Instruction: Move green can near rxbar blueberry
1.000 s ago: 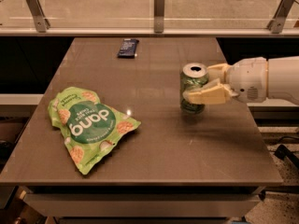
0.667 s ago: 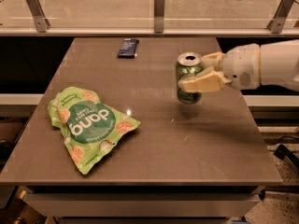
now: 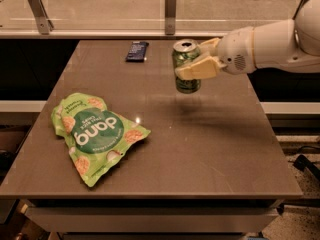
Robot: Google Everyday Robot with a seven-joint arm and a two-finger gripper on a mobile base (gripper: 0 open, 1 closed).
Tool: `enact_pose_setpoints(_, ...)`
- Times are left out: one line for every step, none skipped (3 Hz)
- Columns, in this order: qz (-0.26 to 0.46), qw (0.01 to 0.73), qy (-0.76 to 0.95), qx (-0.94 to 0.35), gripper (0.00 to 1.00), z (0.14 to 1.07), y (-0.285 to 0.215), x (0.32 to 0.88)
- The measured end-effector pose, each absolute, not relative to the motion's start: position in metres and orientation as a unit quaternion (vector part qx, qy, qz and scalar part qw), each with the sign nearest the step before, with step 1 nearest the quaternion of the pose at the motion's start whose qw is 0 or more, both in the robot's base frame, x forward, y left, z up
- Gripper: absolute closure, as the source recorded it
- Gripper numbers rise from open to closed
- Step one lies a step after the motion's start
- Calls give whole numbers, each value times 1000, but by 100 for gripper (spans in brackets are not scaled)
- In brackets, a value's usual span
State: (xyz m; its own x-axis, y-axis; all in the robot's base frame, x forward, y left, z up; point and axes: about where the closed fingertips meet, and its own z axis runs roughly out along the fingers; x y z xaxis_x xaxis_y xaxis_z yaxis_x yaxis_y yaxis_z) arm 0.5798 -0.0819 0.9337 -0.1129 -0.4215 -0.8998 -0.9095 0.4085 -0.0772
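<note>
Holds the green can (image 3: 187,84) clamped in the pincer (image 3: 192,59), lifted above the desk (image 3: 200,149) toward its far edge. Grasped and raised already; yet to carry left and set down beside the rxbar blueberry (image 3: 136,51) at that edge.

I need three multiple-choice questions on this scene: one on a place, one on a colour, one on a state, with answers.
1. Where does the rxbar blueberry lie?
A) at the near left corner
B) near the far edge of the table
C) at the near right corner

2. Which colour is the snack bag?
A) red
B) blue
C) green

3. What is the claw doing?
A) gripping the green can
B) open over the snack bag
C) gripping the bar

Answers:
1 B, it lies flat by the far edge.
2 C, its wrapper is green.
3 A, its fingers clamp the can.
</note>
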Motion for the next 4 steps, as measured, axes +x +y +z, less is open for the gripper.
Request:
enact_pose_setpoints(261,461,696,-484,100,939,-63,602)
enact_pose_setpoints(262,458,692,-493,100,941,-43,627)
enact_pose_setpoints(267,462,684,-498,100,941,-25,651)
enact_pose_setpoints(268,475,674,-498,100,944,-14,675)
